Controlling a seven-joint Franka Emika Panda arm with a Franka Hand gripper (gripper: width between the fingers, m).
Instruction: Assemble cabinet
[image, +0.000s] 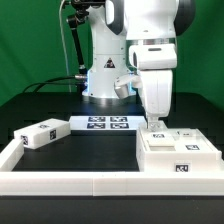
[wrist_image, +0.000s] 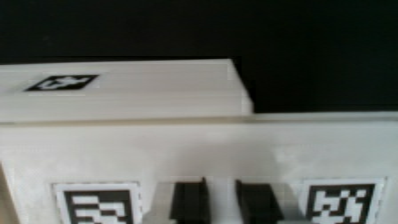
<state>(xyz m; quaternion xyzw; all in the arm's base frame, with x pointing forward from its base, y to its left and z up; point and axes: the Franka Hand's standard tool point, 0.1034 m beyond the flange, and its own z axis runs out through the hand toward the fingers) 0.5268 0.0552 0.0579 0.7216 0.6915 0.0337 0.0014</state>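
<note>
The cabinet body (image: 178, 158), a white tagged box, lies at the exterior view's right, against the border rail. My gripper (image: 153, 123) comes straight down onto its far edge. In the wrist view my gripper (wrist_image: 217, 203) has its two dark fingers (wrist_image: 185, 203) close together with a thin white strip of the cabinet part (wrist_image: 196, 150) between them, and a tag on either side. A tagged side of the cabinet body lies just beyond it. A smaller white tagged block (image: 40, 133) lies loose at the exterior view's left.
The marker board (image: 105, 123) lies flat in the middle in front of the robot base. A low white border rail (image: 90, 181) runs along the front and left of the black table.
</note>
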